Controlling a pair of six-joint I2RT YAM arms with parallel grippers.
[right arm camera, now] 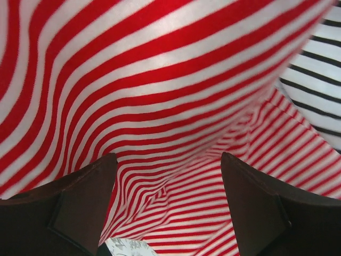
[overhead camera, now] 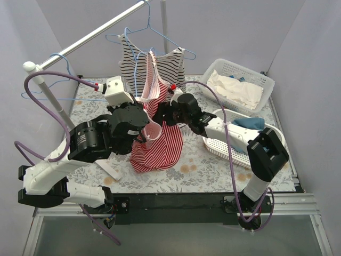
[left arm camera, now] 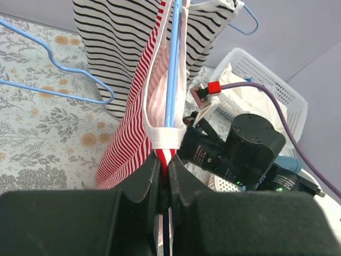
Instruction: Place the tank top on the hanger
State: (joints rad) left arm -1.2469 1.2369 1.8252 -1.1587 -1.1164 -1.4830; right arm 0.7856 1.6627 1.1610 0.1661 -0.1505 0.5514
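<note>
Black-white arms (overhead camera: pixel 85 141), purple cables (left arm camera: pixel 250 85) (red connector (left arm camera: pixel 213 87))

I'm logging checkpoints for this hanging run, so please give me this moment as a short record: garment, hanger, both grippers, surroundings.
tank top: red-and-white striped, held up between the two arms, lower part hanging toward the table
hanger: light-blue wire running up through the top's strap opening
left gripper: shut on the tank top's strap, hanger wire between its fingers
right gripper: open, close against the striped fabric
behind: black-and-white striped top hanging from the rail
right rear: white basket with pale cloth inside
</note>
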